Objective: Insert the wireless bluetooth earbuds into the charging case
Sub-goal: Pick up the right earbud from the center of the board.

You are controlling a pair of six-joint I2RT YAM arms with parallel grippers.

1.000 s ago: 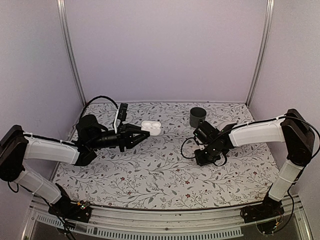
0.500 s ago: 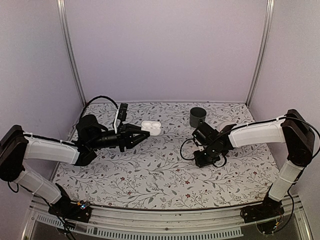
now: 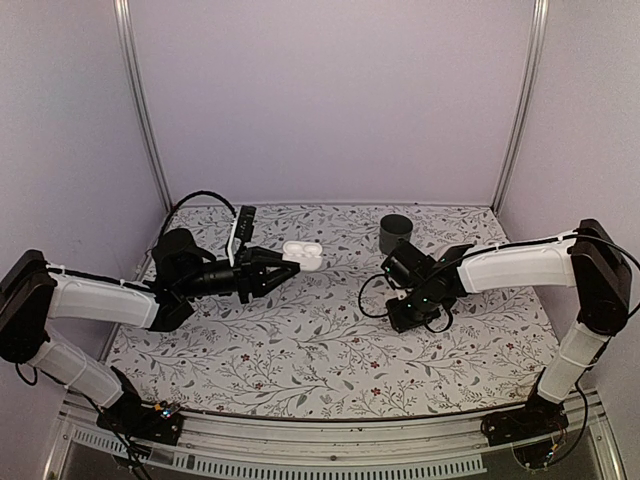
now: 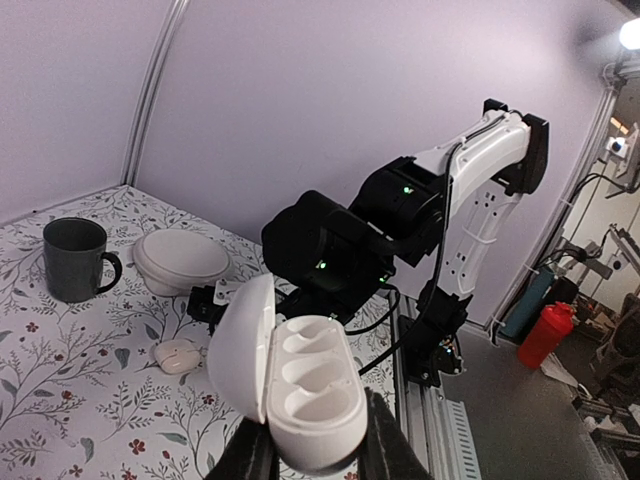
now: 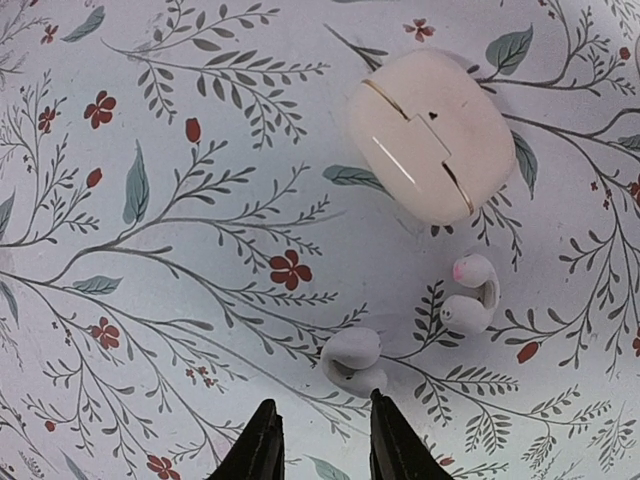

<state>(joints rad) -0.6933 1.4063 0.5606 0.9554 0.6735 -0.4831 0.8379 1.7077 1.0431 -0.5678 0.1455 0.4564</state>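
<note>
Charging case [image 4: 300, 385], lid open, sits pinched in the left pincer [image 4: 318, 448] at lower centre; the right pincer [image 5: 320, 445], spread and empty, hangs over the table [image 5: 150, 300] with the nearer earbud [image 5: 352, 360] just above its gap, slightly right, the second earbud [image 5: 470, 295] farther upper right

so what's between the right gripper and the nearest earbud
Only bare floral cloth; the right wrist view shows the earbud just ahead of the right gripper.

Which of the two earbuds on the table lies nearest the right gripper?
The plain white earbud just ahead of the right gripper. The other earbud, with a pink tip, lies farther off, toward the closed case.
</note>
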